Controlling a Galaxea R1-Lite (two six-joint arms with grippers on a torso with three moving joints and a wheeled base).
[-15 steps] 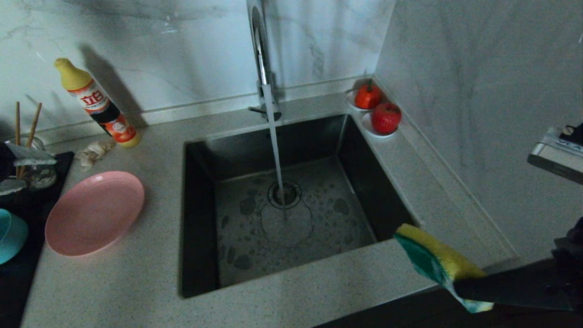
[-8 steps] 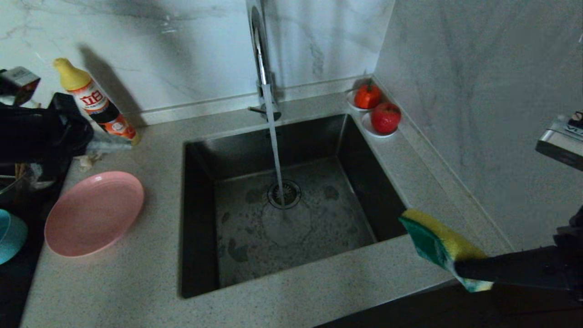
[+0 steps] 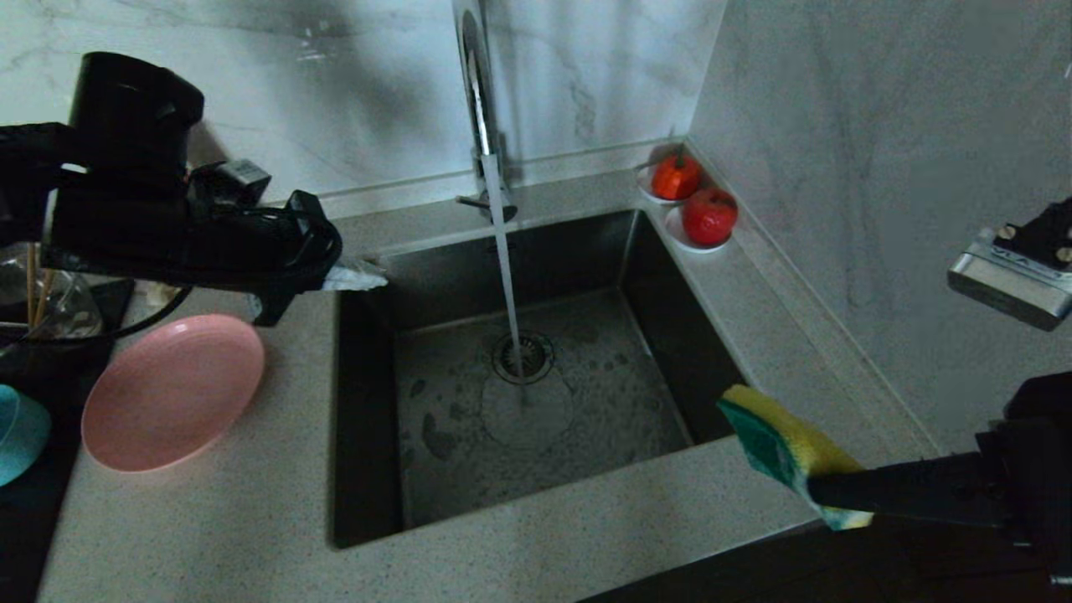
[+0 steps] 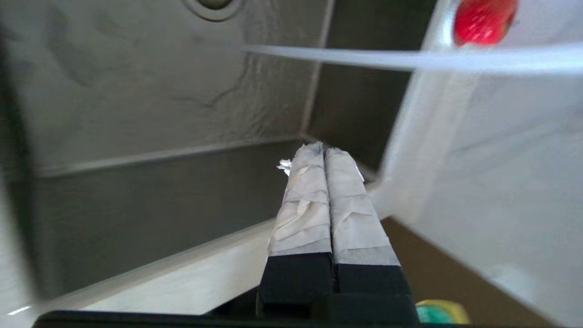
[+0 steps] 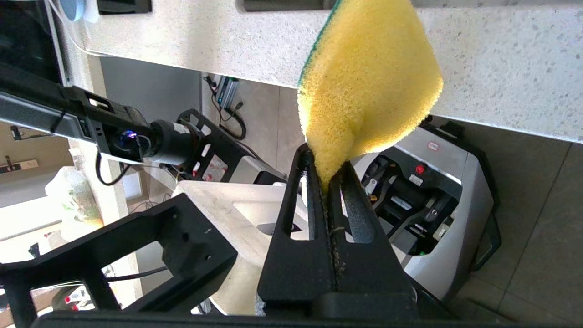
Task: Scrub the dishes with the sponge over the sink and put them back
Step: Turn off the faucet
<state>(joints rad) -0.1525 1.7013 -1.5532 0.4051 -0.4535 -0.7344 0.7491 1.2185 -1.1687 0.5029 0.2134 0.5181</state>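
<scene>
My left gripper (image 3: 358, 275) is shut and holds nothing; its taped fingertips hover over the back left rim of the sink (image 3: 636, 394). The left wrist view has the gripper (image 4: 324, 150) pointing across the basin (image 4: 136, 100). On the counter left of the sink lies the pink plate (image 3: 172, 389). The teal bowl (image 3: 17, 435) shows at the left edge. The chopsticks (image 3: 32, 276) stand in a glass cup behind my left arm. My right gripper (image 3: 816, 490) is shut on the sponge (image 3: 779, 440), off the sink's front right corner. The yellow sponge (image 5: 369, 86) bulges from the black jaws (image 5: 325, 173).
Water runs from the chrome faucet (image 3: 477, 109) onto the drain strainer (image 3: 523, 358). Two red fruits (image 3: 710, 215) on white saucers sit at the counter's back right corner by the wall. A dark mat (image 3: 33, 502) lies under the bowl and cup.
My left arm has swung from beside the cup at the left edge rightward to the sink's left rim, and its jaws have closed empty. The right gripper with the sponge has shifted slightly left.
</scene>
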